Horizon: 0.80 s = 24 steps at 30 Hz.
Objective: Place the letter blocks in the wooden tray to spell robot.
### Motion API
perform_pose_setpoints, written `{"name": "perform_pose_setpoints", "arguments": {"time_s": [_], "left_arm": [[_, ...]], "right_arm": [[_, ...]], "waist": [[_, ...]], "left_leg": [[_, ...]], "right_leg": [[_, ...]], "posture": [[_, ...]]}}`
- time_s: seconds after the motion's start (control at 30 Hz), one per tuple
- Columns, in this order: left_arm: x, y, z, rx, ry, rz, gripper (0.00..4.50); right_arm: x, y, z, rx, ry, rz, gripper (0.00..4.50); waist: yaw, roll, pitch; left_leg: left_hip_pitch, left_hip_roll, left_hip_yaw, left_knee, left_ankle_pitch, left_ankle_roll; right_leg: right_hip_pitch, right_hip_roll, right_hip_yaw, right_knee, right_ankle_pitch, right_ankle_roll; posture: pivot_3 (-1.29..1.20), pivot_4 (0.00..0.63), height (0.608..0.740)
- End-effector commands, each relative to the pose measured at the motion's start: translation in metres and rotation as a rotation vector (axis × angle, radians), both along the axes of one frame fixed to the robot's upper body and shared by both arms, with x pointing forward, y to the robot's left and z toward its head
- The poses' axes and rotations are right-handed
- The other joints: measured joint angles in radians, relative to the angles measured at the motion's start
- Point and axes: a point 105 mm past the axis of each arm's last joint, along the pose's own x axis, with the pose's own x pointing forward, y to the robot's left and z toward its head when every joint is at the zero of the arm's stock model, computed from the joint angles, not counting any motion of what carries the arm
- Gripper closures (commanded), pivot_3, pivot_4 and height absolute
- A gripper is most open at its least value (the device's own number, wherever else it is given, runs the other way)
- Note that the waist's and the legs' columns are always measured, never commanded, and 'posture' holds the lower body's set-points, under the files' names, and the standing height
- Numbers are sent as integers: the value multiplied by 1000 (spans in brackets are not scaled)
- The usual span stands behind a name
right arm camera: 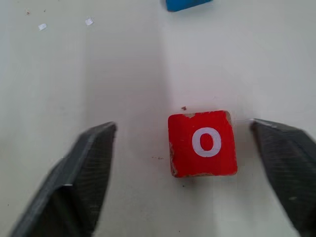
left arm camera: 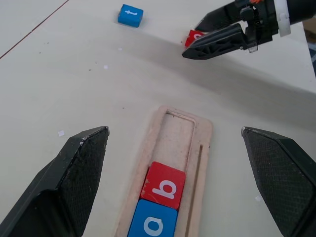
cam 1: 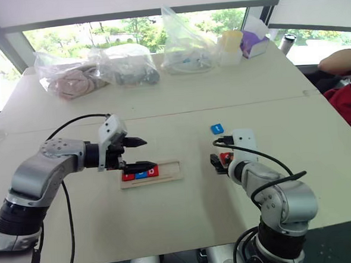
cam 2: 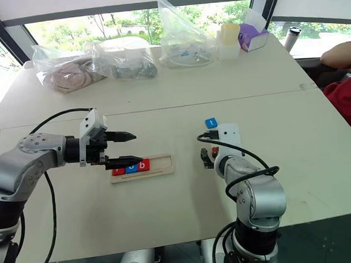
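The wooden tray lies on the table left of centre. Three letter blocks sit in a row at its left end: a red one, a blue "o" and a red "b". My left gripper hovers open over that end, and its lower finger partly covers the first block. A red "o" block rests flat on the table between the fingers of my open right gripper, touching neither. A blue "t" block lies just beyond it.
Clear plastic bags with soft items, a plastic cup and a purple box line the table's far side. A person's red sleeve reaches in at the right edge. A seam crosses the table.
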Motion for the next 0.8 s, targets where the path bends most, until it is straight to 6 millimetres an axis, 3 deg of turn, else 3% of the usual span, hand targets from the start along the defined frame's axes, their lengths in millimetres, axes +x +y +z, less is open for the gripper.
{"name": "perform_pose_setpoints", "arguments": {"time_s": [0.03,0.17,0.23,0.3,0.4,0.53,0.67,0.8], "left_arm": [[-4,2,8,10,-33,-21,0],[-16,4,15,16,-7,-81,0],[-30,3,14,45,16,-141,0],[-46,3,9,122,29,-212,0],[-58,0,12,157,15,-257,0],[-60,-3,15,173,-22,-240,0],[-63,-1,12,177,-3,-204,0],[-66,9,4,209,18,-146,0]], "right_arm": [[8,-14,48,-26,-192,25,63],[16,-13,92,-23,-338,335,63],[-5,3,106,-26,-438,744,63],[-23,-10,88,-15,-333,997,63],[-6,-43,53,-197,-232,1090,63],[6,-62,17,-280,-165,1235,63],[15,-63,5,-271,-159,1318,63],[29,-58,-12,-384,-167,1397,63]], "waist": [[-3,0,0],[-4,0,0],[-3,0,1],[-1,0,0],[-3,0,1],[-7,-2,2],[-4,-2,2],[-5,-1,2]], "left_leg": [[0,0,0,0,0,0],[0,0,0,-1,0,0],[0,0,0,-2,0,1],[0,0,-1,-3,-2,4],[1,1,0,-3,-5,9],[2,0,6,0,-5,9],[2,0,6,1,-5,9],[3,1,6,1,-5,9]], "right_leg": [[0,0,0,0,0,0],[0,0,0,-2,0,0],[1,0,0,-3,0,0],[3,1,-1,-7,-1,3],[6,0,-2,-9,-2,7],[5,0,4,-9,-2,5],[5,1,5,-8,-1,5],[5,2,5,-7,2,3]], "posture": [[0,150,740],[0,150,740],[0,150,740],[0,150,740],[0,150,740],[0,150,740],[0,150,740],[0,150,740]]}}
